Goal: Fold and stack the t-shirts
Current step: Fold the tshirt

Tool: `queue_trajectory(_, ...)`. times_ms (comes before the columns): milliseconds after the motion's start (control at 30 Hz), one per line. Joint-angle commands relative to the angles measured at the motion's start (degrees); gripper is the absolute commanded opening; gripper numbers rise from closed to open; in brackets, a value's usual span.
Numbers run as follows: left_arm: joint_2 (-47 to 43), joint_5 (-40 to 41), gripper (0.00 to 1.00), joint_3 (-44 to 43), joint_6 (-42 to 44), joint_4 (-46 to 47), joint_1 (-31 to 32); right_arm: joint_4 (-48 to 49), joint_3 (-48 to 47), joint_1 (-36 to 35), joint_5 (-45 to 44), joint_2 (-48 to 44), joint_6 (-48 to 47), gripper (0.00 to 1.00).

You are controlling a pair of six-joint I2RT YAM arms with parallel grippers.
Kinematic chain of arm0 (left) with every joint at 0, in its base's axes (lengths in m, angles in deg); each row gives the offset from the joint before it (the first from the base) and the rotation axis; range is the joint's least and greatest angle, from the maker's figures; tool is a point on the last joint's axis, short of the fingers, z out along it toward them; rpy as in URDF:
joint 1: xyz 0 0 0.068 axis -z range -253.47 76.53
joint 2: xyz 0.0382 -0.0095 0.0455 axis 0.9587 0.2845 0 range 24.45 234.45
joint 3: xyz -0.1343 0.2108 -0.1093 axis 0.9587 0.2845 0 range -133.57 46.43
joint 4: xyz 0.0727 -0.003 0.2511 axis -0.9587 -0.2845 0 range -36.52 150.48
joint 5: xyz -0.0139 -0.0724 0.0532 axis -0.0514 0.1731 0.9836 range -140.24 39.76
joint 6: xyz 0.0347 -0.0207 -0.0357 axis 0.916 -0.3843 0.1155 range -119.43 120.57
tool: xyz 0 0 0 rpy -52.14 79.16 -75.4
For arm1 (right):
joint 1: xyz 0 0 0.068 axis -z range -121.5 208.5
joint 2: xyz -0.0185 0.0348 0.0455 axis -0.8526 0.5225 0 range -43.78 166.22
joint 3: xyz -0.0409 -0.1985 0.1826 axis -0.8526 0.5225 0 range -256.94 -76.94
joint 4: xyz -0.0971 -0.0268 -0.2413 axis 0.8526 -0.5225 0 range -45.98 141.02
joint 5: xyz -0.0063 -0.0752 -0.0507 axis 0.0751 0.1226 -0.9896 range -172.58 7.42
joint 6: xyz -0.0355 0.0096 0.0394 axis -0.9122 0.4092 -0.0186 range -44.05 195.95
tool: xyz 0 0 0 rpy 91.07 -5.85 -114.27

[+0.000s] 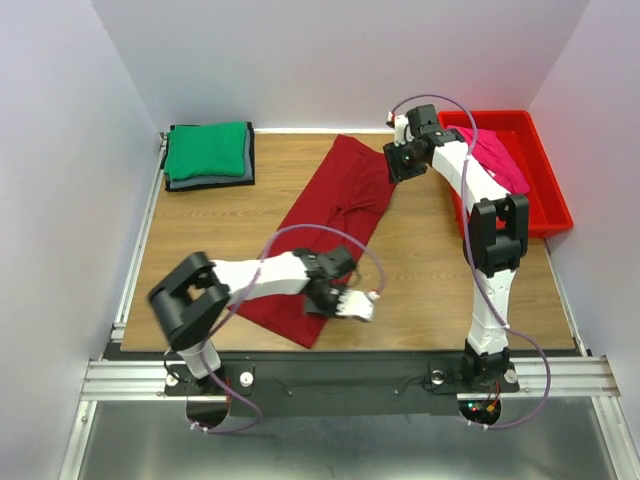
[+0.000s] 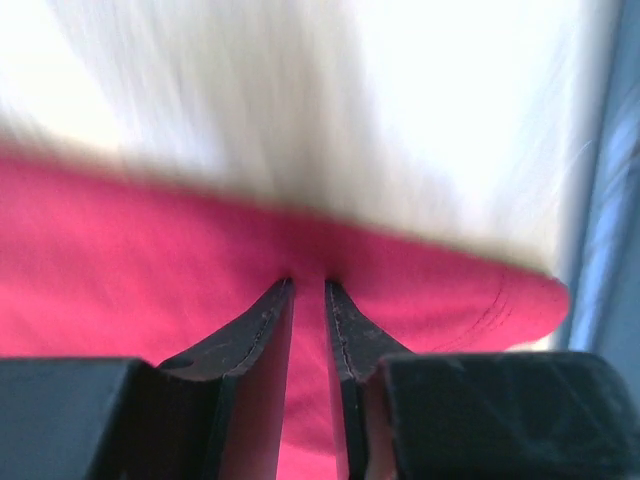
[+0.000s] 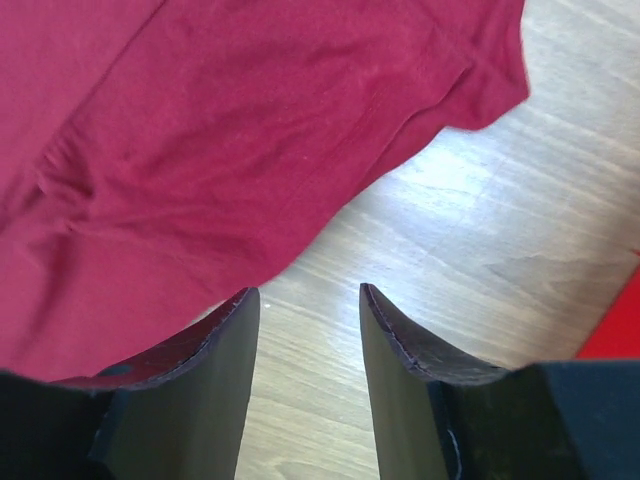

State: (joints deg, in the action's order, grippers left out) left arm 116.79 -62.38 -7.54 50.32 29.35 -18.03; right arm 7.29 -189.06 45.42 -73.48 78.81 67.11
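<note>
The maroon t-shirt lies spread diagonally across the wooden table, crumpled in the middle. My left gripper is at its near end, its jaws nearly closed but empty; in the left wrist view the left gripper has the shirt beyond its fingertips. My right gripper is open and empty beside the shirt's far right edge; in the right wrist view the right gripper is over bare wood next to the shirt. The green t-shirt lies folded on the folded dark grey t-shirt at the far left. The pink t-shirt lies in the tray.
The red plastic tray stands at the far right, partly behind my right arm; a corner shows in the right wrist view. White walls close in the table on three sides.
</note>
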Motion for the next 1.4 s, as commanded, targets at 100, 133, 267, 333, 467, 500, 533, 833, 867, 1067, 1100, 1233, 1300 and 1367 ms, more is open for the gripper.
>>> queue_trajectory(100,10.66,-13.69,0.35,-22.65,-13.37,-1.56,10.39,-0.04,-6.44,0.34,5.74,4.23,3.57,0.48)
queue_trajectory(133,10.76,-14.05,0.36,-25.1,-13.81,-1.73,10.22,0.04,-8.02,0.34,6.53,5.63,4.09,0.48)
queue_trajectory(267,6.74,-15.71,0.41,-28.54,-13.81,-2.26,7.32,0.22,-11.62,0.25,10.57,10.55,6.38,0.45)
queue_trajectory(333,4.88,-17.03,0.42,-29.34,-14.68,-2.26,3.74,0.22,-13.21,0.07,11.63,13.02,8.04,0.43)
queue_trajectory(467,-0.21,-20.46,0.42,-28.21,-16.88,-1.74,-3.21,0.57,-16.9,-0.63,11.91,18.29,10.51,0.4)
queue_trajectory(500,-2.57,-20.73,0.42,-26.03,-17.06,-0.95,-7.5,0.83,-17.87,-0.8,10.95,20.04,10.86,0.37)
queue_trajectory(533,-3.64,-20.03,0.42,-24.79,-16.54,-0.86,-11.45,1.27,-18.22,-0.98,10.41,20.84,11.47,0.36)
queue_trajectory(833,-9.54,-17.92,0.41,-12.67,-7.32,-4.72,-25.12,4.08,-31.03,-3.08,5.85,33.23,13.67,0.31)
queue_trajectory(867,-9.8,-17.48,0.41,-11.43,-4.61,-4.64,-24.68,4.7,-31.93,-3.26,5.4,34.03,13.68,0.31)
queue_trajectory(1067,-7.71,-9.93,0.41,-2.72,-4.49,2.99,-18.54,11.11,-31.94,-3.88,4.52,34.3,13.59,0.35)
queue_trajectory(1100,-6.65,-8.79,0.4,-2.37,-5.19,3.97,-17.48,11.55,-31.42,-3.79,4.78,33.08,13.59,0.39)
queue_trajectory(1233,0.38,-7.37,0.39,-2.1,-8.27,8.1,-12.91,13.22,-29.04,-3.79,6.1,27.37,13.85,0.56)
queue_trajectory(1300,4.42,-6.76,0.38,-2.62,-8.71,8.98,-10.01,13.4,-26.23,-3.79,6.8,22.36,14.2,0.64)
queue_trajectory(1367,6.36,-6.41,0.37,-2.63,-9.41,10.12,-7.9,13.58,-24.12,-3.79,6.89,18.85,14.64,0.69)
